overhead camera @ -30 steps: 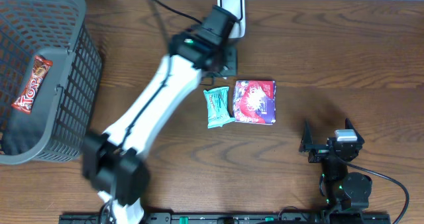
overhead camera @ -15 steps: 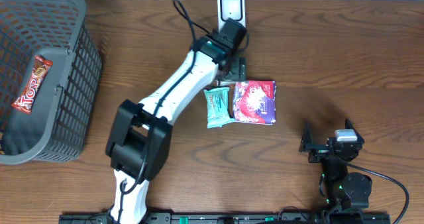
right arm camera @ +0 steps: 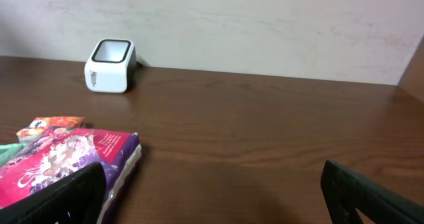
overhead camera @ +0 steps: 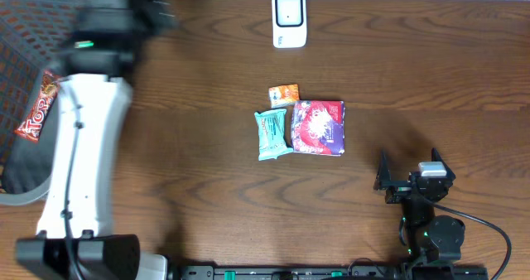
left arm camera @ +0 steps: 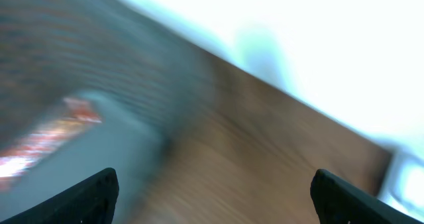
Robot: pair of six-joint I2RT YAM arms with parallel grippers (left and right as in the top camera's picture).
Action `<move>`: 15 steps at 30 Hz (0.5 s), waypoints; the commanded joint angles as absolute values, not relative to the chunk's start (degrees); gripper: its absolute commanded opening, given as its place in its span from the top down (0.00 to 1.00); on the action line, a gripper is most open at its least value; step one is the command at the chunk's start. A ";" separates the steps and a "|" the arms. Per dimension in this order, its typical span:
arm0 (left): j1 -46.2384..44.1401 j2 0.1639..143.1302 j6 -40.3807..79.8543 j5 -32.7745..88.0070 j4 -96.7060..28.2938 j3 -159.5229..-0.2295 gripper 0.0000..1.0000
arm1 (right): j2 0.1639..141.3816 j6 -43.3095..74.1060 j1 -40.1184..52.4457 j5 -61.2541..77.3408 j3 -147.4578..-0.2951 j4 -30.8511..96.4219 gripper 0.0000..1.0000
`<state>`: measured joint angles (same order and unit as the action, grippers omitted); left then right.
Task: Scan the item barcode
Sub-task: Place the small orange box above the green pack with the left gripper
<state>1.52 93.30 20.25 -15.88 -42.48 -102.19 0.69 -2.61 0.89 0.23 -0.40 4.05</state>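
Now that the left arm (overhead camera: 83,147) is swinging away from the scanner (overhead camera: 289,19) and out over the basket (overhead camera: 16,195) at the far left of the counter (overhead camera: 414,81), a small orange packet (overhead camera: 283,95) is lying uncovered where the arm was hovering a second ago. It is sitting just behind the teal packet (overhead camera: 272,134), at the corner of the pink pouch (overhead camera: 318,127), and a little in front of the scanner. The left fingers (left arm camera: 93,196), having just opened, are standing wide apart with nothing between them. Their wrist view is showing a motion-blurred basket wall and the red candy bar (overhead camera: 33,118) lying inside. The right fingers (right arm camera: 66,197) are also spread wide and holding nothing, with the right arm (overhead camera: 426,205) sitting parked at the near right, well apart from the packets.

Judging from this, the orange packet is looking like an item already shown to the scanner and set down beside the others, and the left arm is heading back for another. The candy bar is appearing to be the only item in the basket, so it is probably the next thing to scan. Blur is hiding how near the fingers are getting to it.
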 commanded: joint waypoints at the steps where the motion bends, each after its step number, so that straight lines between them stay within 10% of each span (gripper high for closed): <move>1: 10.07 94.78 19.09 -21.74 -42.28 -102.28 0.07 | 0.49 -3.27 0.47 0.32 -0.32 4.29 0.01; 15: 33.39 110.06 1.56 -3.16 -39.22 -102.24 0.07 | 0.49 -3.27 0.47 0.32 -0.32 4.29 0.01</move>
